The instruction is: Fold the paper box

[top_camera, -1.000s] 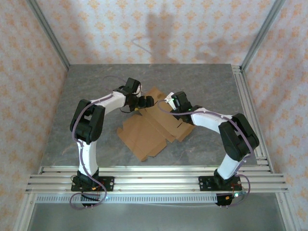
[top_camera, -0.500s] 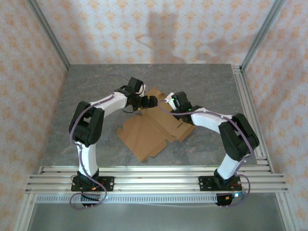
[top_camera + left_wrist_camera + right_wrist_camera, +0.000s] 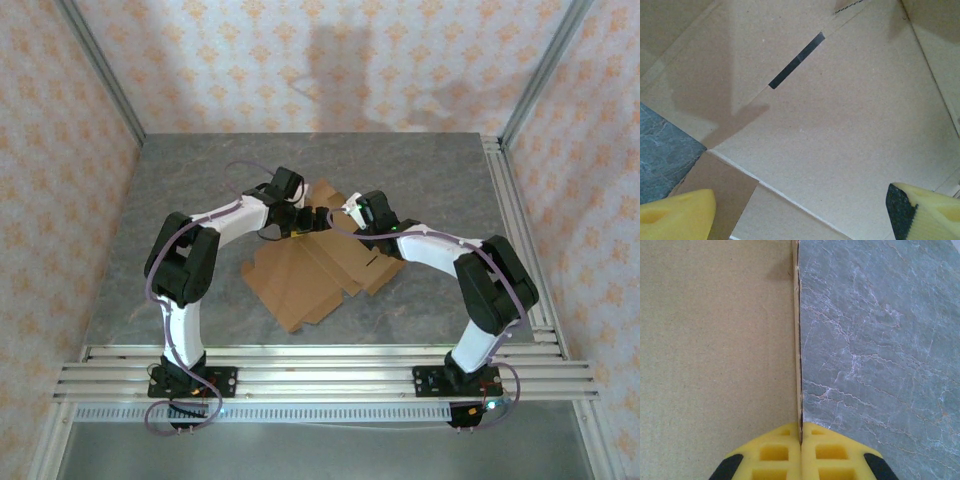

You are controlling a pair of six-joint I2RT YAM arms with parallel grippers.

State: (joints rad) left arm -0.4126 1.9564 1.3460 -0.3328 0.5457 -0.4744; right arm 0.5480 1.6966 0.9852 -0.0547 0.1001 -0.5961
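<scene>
**A:** Where is the paper box (image 3: 305,275)?

**B:** In the middle of the grey surface (image 3: 190,190), between the two arms. It's one brown cardboard sheet, mostly flat, and a flap at its far end appears raised.

**A:** And the grippers?

**B:** The right gripper (image 3: 800,437) is pinched closed on the thin edge of that flap. The left gripper (image 3: 800,220) hangs just above a panel with its jaws wide, holding nothing.

**A:** How will the box handle?

**B:** Light, I'd judge. It should be fairly stiff across each panel and should hinge easily along the creases. The edges are thin, so a hard pinch could crush them, and the sheet may slide on the smooth surface unless it's pinned.

**A:** Where would you take hold?

**B:** On a flap's free edge, well in from the corners, while pressing the neighbouring panel down.

**A:** Counts?

**B:** One box, two grippers, and one dark slot (image 3: 796,60) that I can see.
</scene>
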